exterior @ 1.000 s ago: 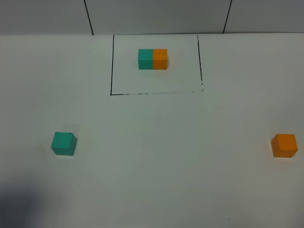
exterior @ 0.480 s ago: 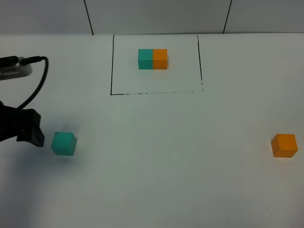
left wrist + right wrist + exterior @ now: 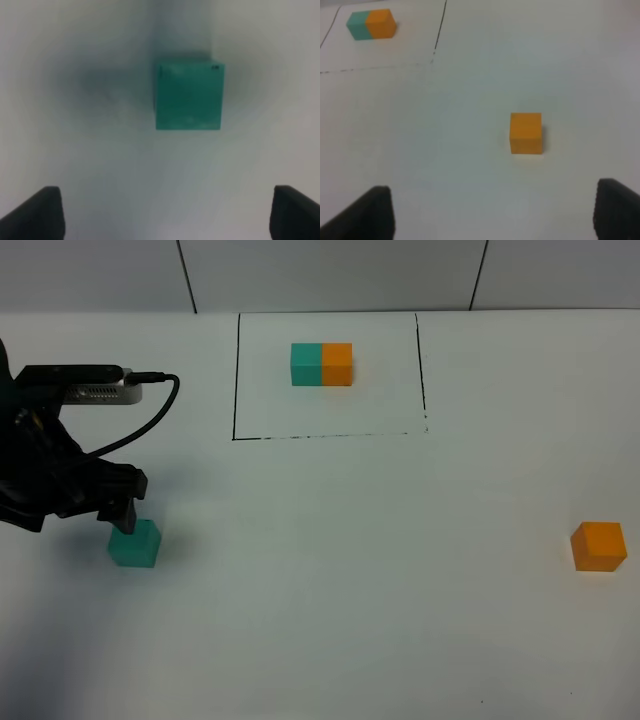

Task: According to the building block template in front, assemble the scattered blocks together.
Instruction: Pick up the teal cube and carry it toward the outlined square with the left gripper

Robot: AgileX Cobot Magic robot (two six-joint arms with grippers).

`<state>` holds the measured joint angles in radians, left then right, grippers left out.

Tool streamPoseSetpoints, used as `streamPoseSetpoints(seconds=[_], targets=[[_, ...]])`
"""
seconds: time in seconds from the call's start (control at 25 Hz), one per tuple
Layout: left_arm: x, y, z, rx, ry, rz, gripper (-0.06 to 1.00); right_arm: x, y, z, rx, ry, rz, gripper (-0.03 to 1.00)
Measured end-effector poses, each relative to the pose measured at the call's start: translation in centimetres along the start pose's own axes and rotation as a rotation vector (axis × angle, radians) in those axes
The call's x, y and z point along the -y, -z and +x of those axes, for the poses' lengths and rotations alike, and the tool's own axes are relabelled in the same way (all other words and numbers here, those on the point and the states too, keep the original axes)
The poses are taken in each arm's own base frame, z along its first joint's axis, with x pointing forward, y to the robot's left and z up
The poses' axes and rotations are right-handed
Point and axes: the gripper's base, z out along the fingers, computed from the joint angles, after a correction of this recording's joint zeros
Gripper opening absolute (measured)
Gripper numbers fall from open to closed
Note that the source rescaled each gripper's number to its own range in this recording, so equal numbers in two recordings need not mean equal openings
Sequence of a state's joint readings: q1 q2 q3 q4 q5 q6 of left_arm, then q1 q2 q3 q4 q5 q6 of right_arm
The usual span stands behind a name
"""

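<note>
The template, a teal and an orange cube joined (image 3: 322, 364), sits inside a black drawn rectangle at the table's far middle; it also shows in the right wrist view (image 3: 371, 24). The loose teal cube (image 3: 134, 544) lies at the left. My left gripper (image 3: 124, 520) hovers just over it, open and empty; in the left wrist view the cube (image 3: 189, 96) lies ahead of the gripper (image 3: 165, 215), beyond its spread fingertips. The loose orange cube (image 3: 599, 546) lies at the far right. My right gripper (image 3: 492, 215) is open and empty, short of the orange cube (image 3: 525, 132).
The white table (image 3: 350, 590) ends at a grey wall (image 3: 330, 270) behind the template. The left arm's cable and camera (image 3: 90, 390) hang over the left side. The right arm is outside the exterior view.
The left arm has come in from the left edge and moved right, until its gripper is over the teal cube. The cubes have not moved.
</note>
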<state>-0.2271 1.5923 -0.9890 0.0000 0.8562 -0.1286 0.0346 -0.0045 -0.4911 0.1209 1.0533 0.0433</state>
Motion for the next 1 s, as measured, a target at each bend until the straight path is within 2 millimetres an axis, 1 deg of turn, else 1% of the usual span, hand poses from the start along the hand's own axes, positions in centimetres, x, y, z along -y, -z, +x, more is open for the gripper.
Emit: streamPoseSetpoints(seconds=[0.2, 0.44, 0.72, 1.0], targets=[[0.4, -2.5, -1.0, -0.023, 0.005, 0.009, 0.76, 0.0, 0.0, 0.0, 0.000, -0.001, 0.000, 0.89], [1.4, -5.5, -1.4, -0.085, -0.038, 0.005, 0.76, 0.0, 0.0, 0.0, 0.000, -0.001, 0.000, 0.89], [1.5, -7.5, -2.0, -0.082, -0.025, 0.005, 0.76, 0.0, 0.0, 0.0, 0.000, -0.001, 0.000, 0.89], [1.5, -8.9, -2.4, -0.080, -0.012, 0.005, 0.74, 0.0, 0.0, 0.0, 0.000, -0.001, 0.000, 0.89]])
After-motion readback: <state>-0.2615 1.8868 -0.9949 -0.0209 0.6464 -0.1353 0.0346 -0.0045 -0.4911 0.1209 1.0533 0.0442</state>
